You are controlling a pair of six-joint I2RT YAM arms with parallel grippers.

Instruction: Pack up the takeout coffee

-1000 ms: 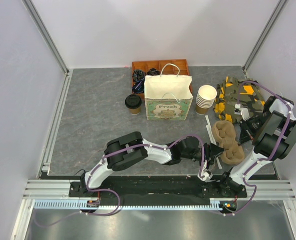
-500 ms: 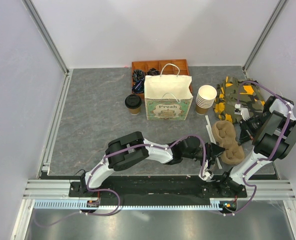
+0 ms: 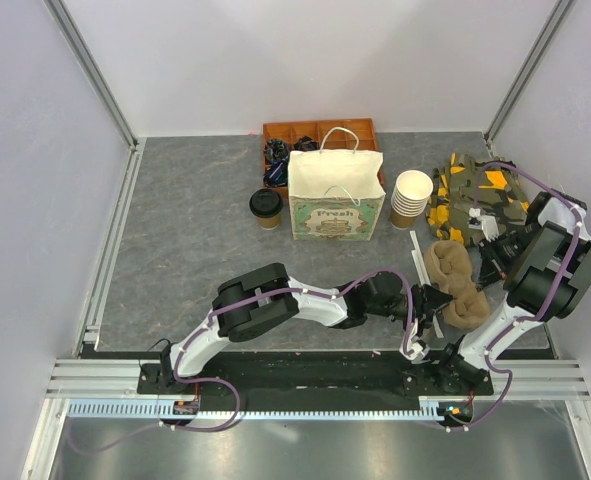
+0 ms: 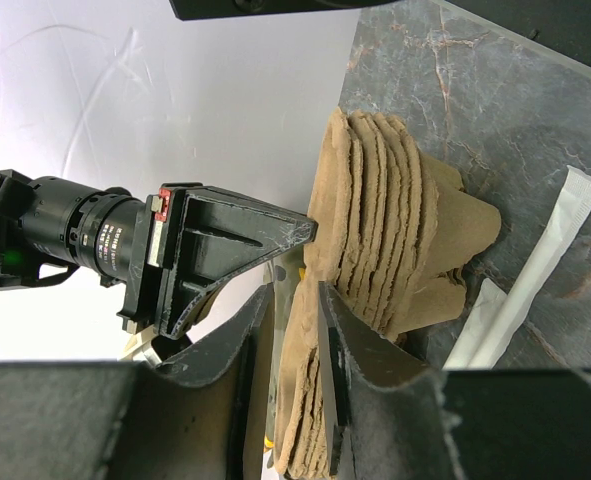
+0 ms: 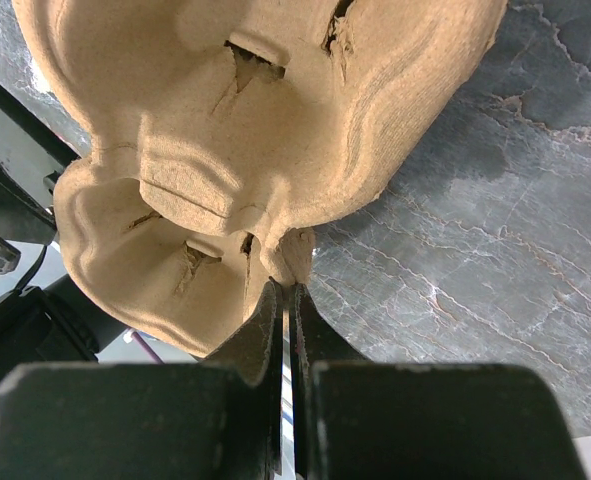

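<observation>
The takeout coffee (image 3: 266, 207), a tan cup with a black lid, stands left of the cream paper bag (image 3: 337, 195), far from both grippers. A stack of brown pulp cup trays (image 3: 457, 283) lies at the right front. My left gripper (image 3: 439, 300) reaches in from the left, and in its wrist view the jaws (image 4: 295, 290) are part open around several nested tray edges (image 4: 395, 230). My right gripper (image 3: 483, 272) comes from the right. Its jaws (image 5: 287, 285) are shut, pinching a small tab on the rim of the top tray (image 5: 255, 110), which hangs tilted over the table.
A stack of lidless cream cups (image 3: 411, 198) stands right of the bag. A wooden compartment box (image 3: 320, 135) sits behind the bag. A green and yellow camouflage cloth fills the back right. White paper sachets (image 4: 535, 270) lie by the trays.
The tray stack looks much the same from above. The left gripper has closed slightly on it. Both arms have barely moved.
</observation>
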